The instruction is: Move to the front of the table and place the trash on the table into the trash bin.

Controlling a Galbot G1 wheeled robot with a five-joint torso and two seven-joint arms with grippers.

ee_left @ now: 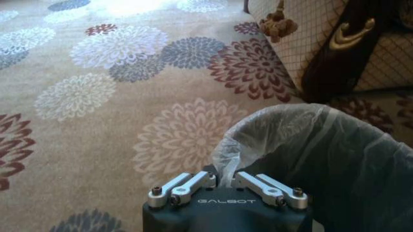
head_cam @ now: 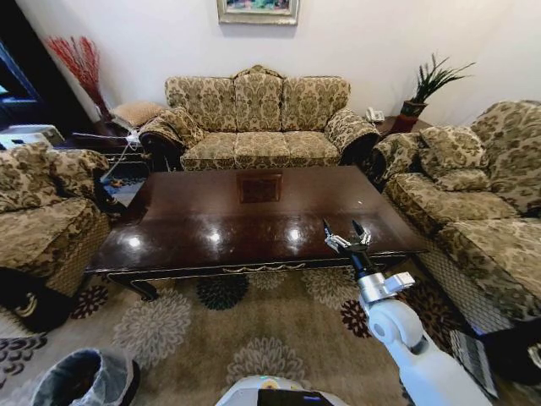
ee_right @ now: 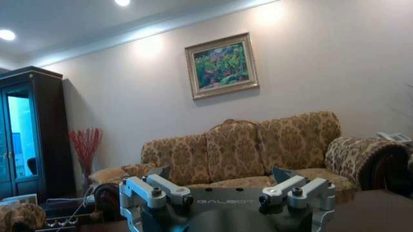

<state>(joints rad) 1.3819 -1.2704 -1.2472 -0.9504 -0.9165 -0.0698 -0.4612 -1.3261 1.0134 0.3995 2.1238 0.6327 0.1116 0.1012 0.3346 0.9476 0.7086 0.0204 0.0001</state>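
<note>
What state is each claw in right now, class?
Left claw: shut on the bag lining the trash bin.
Right claw: open, empty, over the table near its front edge.

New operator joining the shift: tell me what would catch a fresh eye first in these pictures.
The glossy dark table dominates the room's middle, ringed by patterned sofas, its top showing no trash. The right gripper is raised at its near right edge, fingers open. The left gripper is closed on the bag rim of the trash bin, standing on the flowered carpet.
</note>
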